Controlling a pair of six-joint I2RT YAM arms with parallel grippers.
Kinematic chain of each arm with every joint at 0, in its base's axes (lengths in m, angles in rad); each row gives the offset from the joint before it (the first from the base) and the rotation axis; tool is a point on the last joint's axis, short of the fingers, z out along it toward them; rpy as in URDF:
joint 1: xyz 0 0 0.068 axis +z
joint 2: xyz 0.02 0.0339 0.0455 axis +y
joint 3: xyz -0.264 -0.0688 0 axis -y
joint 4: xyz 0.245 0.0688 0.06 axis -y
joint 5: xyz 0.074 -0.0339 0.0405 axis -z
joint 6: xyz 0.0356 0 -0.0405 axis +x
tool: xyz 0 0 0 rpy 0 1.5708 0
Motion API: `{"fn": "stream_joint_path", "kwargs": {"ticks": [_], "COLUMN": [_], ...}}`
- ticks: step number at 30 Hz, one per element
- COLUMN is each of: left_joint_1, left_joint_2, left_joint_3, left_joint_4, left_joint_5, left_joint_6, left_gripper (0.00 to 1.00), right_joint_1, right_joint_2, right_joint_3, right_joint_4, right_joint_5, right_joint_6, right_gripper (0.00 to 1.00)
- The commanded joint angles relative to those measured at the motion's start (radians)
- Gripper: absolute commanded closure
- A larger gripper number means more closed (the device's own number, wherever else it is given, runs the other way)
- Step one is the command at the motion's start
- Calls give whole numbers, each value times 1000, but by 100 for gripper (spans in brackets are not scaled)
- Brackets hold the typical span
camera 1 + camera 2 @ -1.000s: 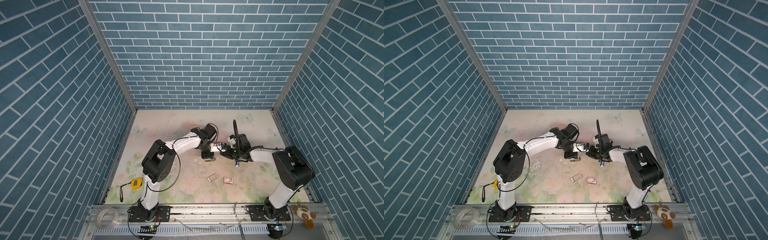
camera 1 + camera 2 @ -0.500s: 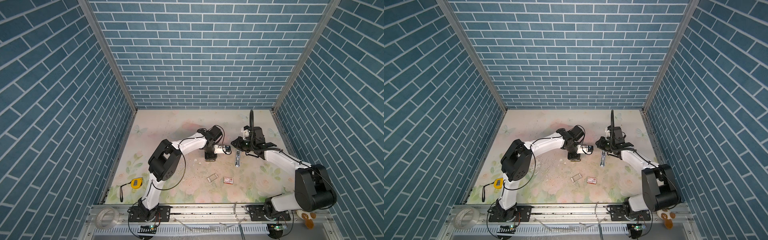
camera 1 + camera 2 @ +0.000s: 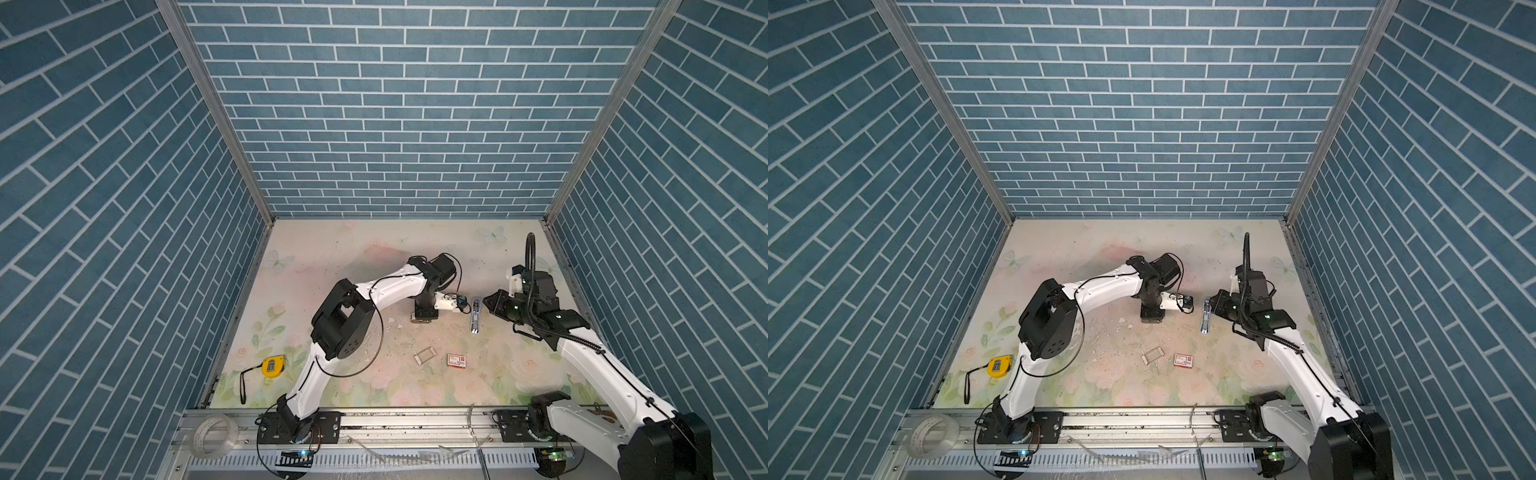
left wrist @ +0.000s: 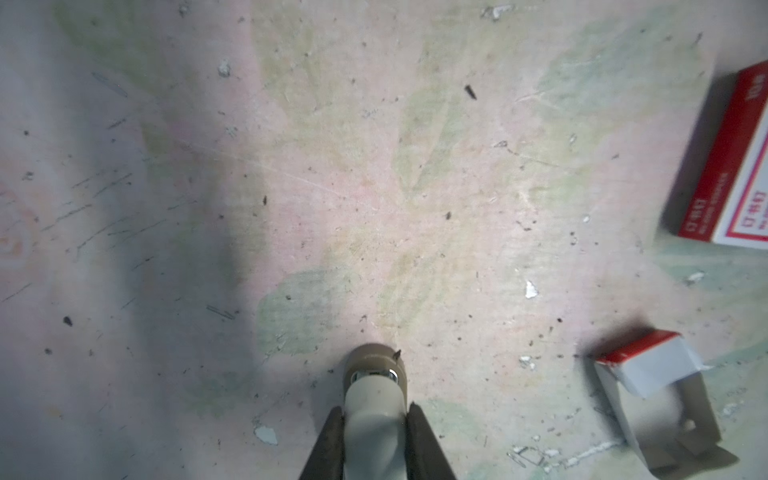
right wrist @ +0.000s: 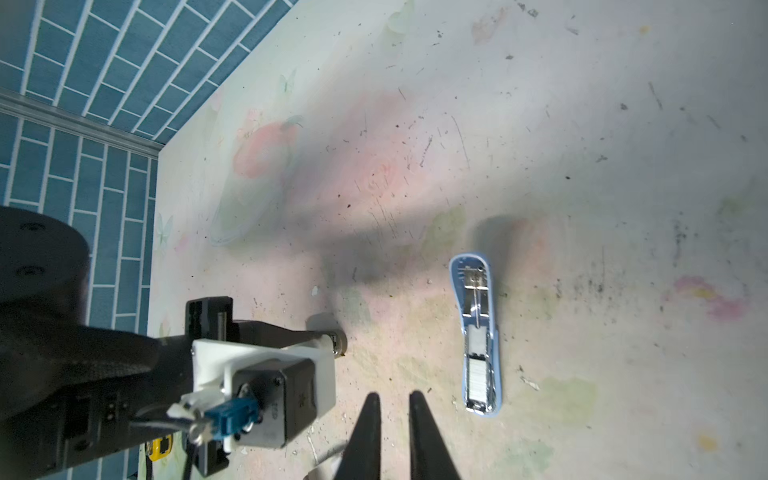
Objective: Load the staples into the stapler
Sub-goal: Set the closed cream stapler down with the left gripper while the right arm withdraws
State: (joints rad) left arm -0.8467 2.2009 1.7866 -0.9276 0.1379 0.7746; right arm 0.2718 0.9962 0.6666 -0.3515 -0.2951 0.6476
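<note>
The blue stapler (image 3: 476, 314) (image 3: 1205, 314) lies open on the table, its metal channel facing up (image 5: 478, 332). Pale ribbed strips that look like the staples (image 5: 477, 376) sit in that channel. My right gripper (image 5: 394, 397) (image 3: 486, 302) hovers just right of the stapler's far end. Only a thin slit shows between its fingers, with nothing in it. My left gripper (image 4: 376, 409) (image 3: 424, 318) (image 3: 1151, 318) points down, left of the stapler. It is shut on a beige rounded piece (image 4: 376, 390) (image 5: 330, 337) whose metal-tipped end rests on the table.
A red-and-white cardboard box (image 3: 456, 360) (image 4: 731, 166) and its empty open sleeve (image 3: 424, 356) (image 4: 648, 374) lie nearer the front. A yellow tape measure (image 3: 272, 365) sits at the front left. A tape roll (image 3: 212, 432) rests on the front rail. Small debris litters the floral mat.
My right arm has swung away from the left gripper, out to the right of the stapler. The left gripper has shifted slightly right. The stapler has stayed in place.
</note>
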Motion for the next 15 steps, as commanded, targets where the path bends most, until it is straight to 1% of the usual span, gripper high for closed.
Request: {"fn": "stream_joint_path", "kwargs": {"ticks": [1,7,15], "left_joint_1": [-13,-25,-25], "left_joint_2": [131,152,77], "left_joint_3": [-31,-20,-31], "left_joint_4": [-95,-102,-42], "left_joint_5": [-59,-67,-79], "left_joint_6": [12,4,-20], "left_gripper": [100,100,98], "right_joint_1": [-3,-3,-3], "right_joint_2": [-51,-103,-122], "right_joint_3": [-26,-62,-58], "right_joint_4": [-64,-71,-98], "right_joint_5": [36,42,65], "right_joint_6": [-17,-4,-17], "right_gripper": [85,85,85]}}
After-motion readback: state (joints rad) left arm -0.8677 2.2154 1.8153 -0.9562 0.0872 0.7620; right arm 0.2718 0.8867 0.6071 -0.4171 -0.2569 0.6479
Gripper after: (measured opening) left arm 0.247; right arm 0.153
